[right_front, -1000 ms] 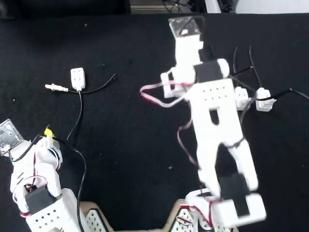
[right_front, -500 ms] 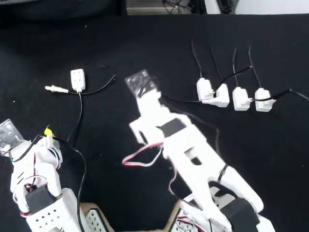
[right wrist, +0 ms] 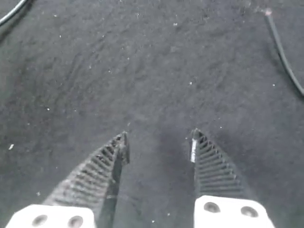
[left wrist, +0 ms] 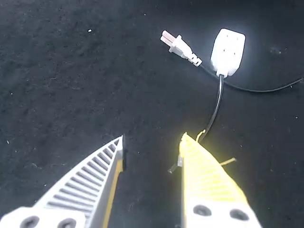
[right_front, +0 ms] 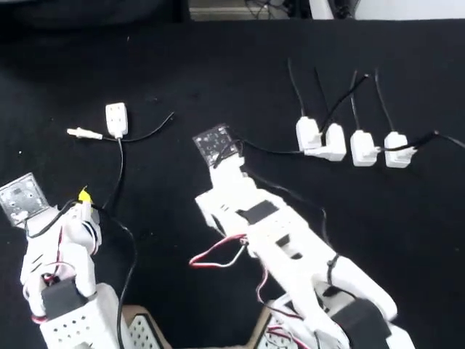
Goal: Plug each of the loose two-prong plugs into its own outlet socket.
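Note:
A loose white two-prong plug (right_front: 83, 133) lies on the black table at the far left, beside a white outlet socket (right_front: 116, 118) with a black cord. My left gripper (right_front: 54, 202) sits nearer the front, open and empty. In the left wrist view the plug (left wrist: 179, 46) and socket (left wrist: 228, 51) lie well ahead of the left gripper (left wrist: 152, 142), toward the yellow finger's side. My right gripper (right_front: 214, 145) hovers mid-table, open and empty; in the right wrist view the right gripper (right wrist: 159, 137) is over bare black cloth.
Several white sockets and plugs (right_front: 334, 142) with black cords stand in a row at the back right. The left socket's cord (right_front: 118, 171) runs toward the left arm. A black cord (right wrist: 285, 52) lies ahead of the right gripper.
The right arm swung from the far back right, over the row of sockets, down and left to mid-table. The left gripper shifted slightly forward.

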